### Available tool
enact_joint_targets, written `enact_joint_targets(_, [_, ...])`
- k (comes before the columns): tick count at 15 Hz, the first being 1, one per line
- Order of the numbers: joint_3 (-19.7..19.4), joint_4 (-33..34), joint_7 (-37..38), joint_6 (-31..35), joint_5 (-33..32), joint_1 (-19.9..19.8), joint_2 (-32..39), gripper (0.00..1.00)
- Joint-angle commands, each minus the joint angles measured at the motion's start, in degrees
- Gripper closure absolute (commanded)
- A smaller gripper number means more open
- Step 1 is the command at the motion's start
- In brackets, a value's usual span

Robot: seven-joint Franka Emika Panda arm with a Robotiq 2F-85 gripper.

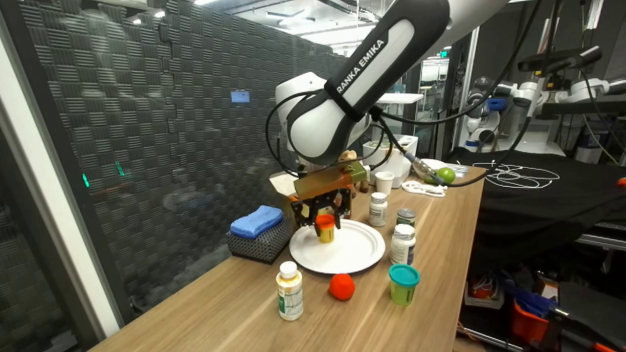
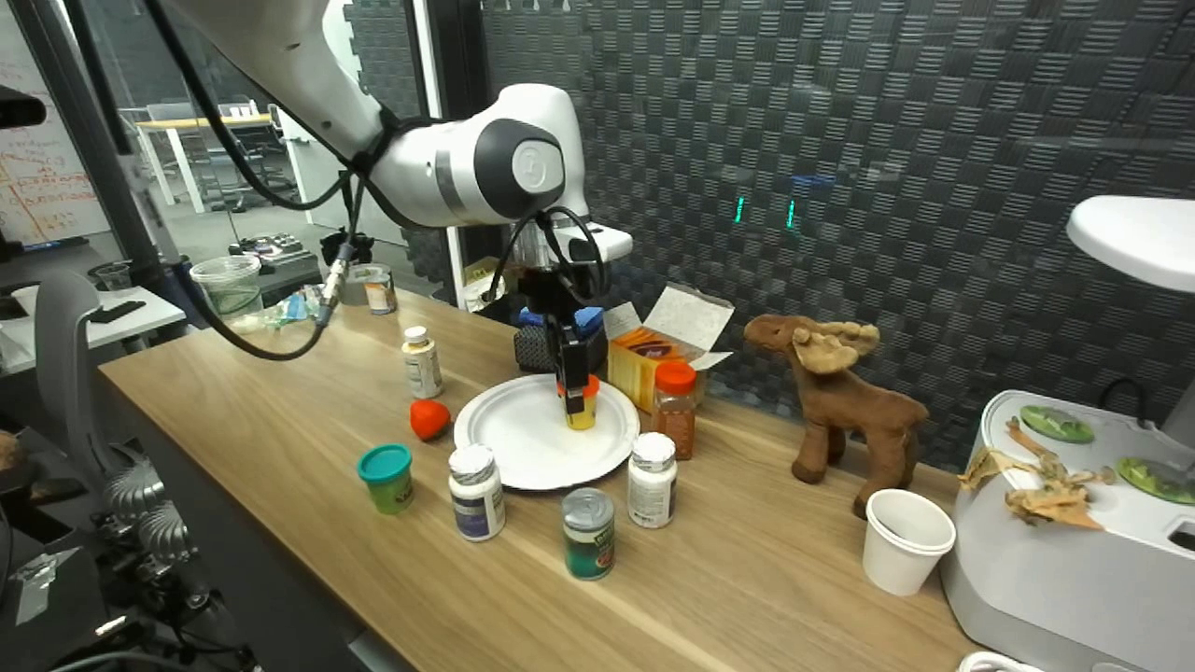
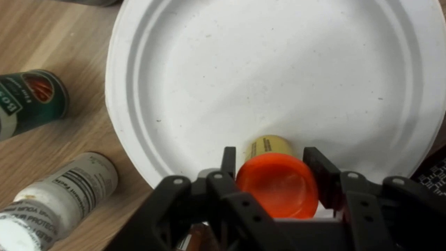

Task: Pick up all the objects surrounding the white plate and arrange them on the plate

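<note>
1. An exterior view is looking down along the wooden table, the dark wall running at left.
2. From near the opposite end, an exterior view is facing that wall obliquely, a white unit standing close.
3. The wrist view is looking down closely; I am noticing the white plate in all three.

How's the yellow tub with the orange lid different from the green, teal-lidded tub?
The yellow tub has an orange lid, the green tub a teal lid. The black gripper holds the yellow tub; nothing holds the green tub. The yellow tub is over the round white plate; the green tub stands on the wooden table. Both are small, lidded and roughly upright.
</note>
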Motion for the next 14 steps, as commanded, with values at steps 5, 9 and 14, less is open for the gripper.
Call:
enact_joint_targets(5, [-1.0, 2.1, 1.7, 0.6, 0.2, 0.5, 0.8, 0.73])
enact_joint_targets(9, [-1.2, 2.8, 1.7, 0.5, 0.4, 0.1, 1.3, 0.73])
enact_joint_targets(14, [-0.6, 2.8, -0.6, 0.5, 0.0, 0.3, 1.7, 0.23])
